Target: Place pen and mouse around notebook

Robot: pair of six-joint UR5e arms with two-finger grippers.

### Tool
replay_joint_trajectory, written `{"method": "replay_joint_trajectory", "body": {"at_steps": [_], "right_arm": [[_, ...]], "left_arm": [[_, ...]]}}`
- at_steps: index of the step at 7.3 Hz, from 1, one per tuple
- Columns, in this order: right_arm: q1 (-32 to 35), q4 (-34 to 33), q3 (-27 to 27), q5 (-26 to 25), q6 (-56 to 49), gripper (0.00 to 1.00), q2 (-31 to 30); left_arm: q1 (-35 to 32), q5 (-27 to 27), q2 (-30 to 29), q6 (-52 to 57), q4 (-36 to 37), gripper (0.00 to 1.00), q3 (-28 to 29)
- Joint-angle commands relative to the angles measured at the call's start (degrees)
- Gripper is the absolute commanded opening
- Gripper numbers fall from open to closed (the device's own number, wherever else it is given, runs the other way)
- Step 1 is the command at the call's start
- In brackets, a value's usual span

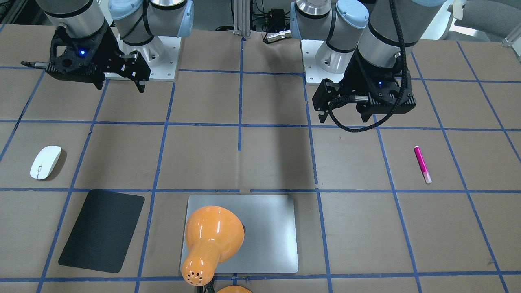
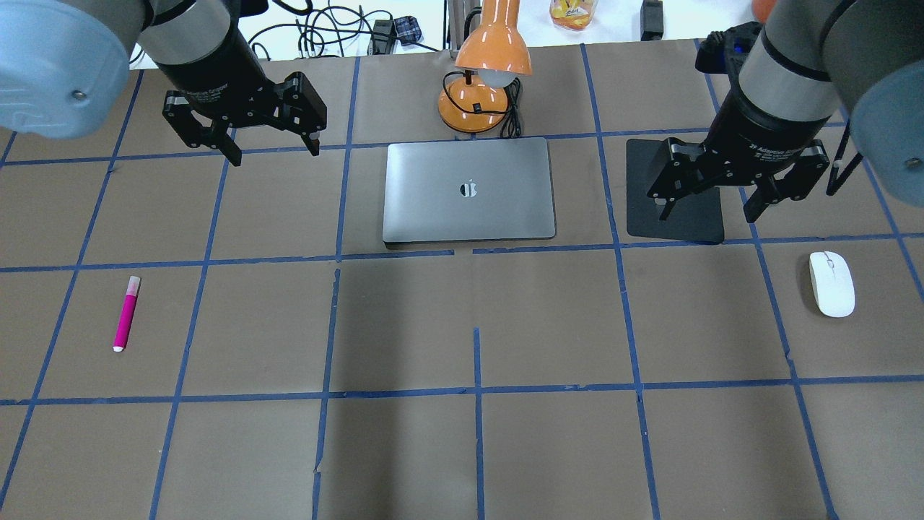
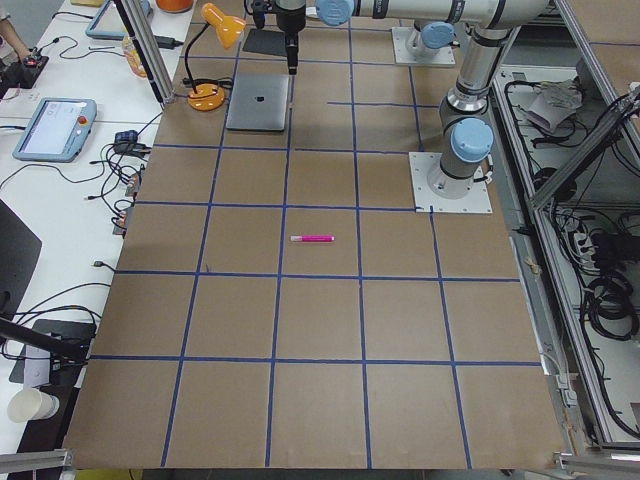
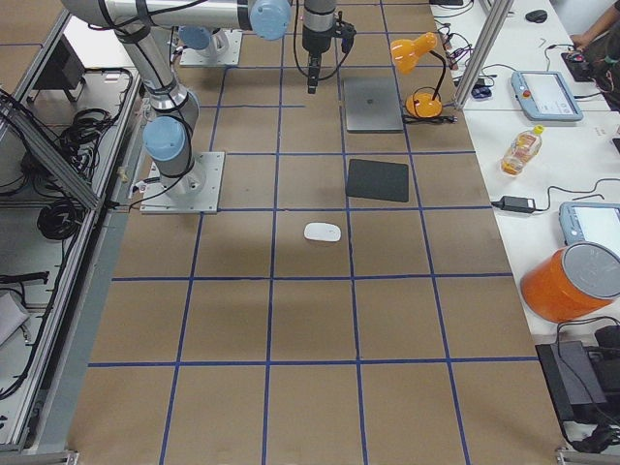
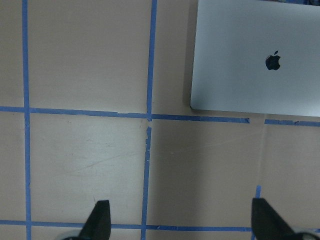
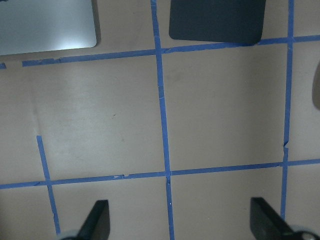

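The silver-grey notebook [image 2: 469,189] lies closed at the table's far middle. On the left side lies the magenta pen [image 2: 126,313], nearer the robot than the notebook. At the far right the white mouse [image 2: 831,284] rests on the table. My left gripper [image 2: 274,153] hangs open and empty above the table, left of the notebook and about level with the pen. My right gripper [image 2: 709,214] hovers open and empty over the table nearer the robot than the black mat, left of the mouse. The left wrist view shows the notebook [image 5: 255,55] at upper right, past the open left gripper [image 5: 181,222].
A thin black mat [image 2: 639,217] lies right of the notebook. An orange desk lamp [image 2: 484,65] stands behind the notebook, and its shade [image 1: 211,240] covers part of the notebook in the front-facing view. Blue tape lines grid the brown table.
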Motion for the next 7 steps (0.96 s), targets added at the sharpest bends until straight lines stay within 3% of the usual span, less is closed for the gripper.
{"method": "replay_joint_trajectory", "body": {"at_steps": [1, 2, 5, 6, 7], "right_arm": [[-0.2, -0.1, 0.0, -0.1, 0.0, 1.0, 0.1], [-1.0, -0.2, 0.1, -0.2, -0.1, 1.0, 0.1], [-13.0, -0.8, 0.3, -0.3, -3.4, 1.0, 0.1], [-15.8, -1.6, 1.1, -0.6, -8.4, 1.0, 1.5], [-18.9, -6.6, 1.9, -2.3, -11.3, 1.0, 4.8]], "left_arm": [[1.9, 3.0, 1.8, 0.3, -0.7, 1.0, -3.7], [3.5, 5.8, 2.6, 3.3, 0.1, 1.0, -6.0], [18.5, 5.9, 2.1, 19.9, 1.2, 1.0, -10.7], [23.8, 5.9, 1.5, 26.6, 6.6, 1.0, -13.3], [28.5, 5.7, 1.1, 29.0, 10.3, 1.0, -17.1]]}}
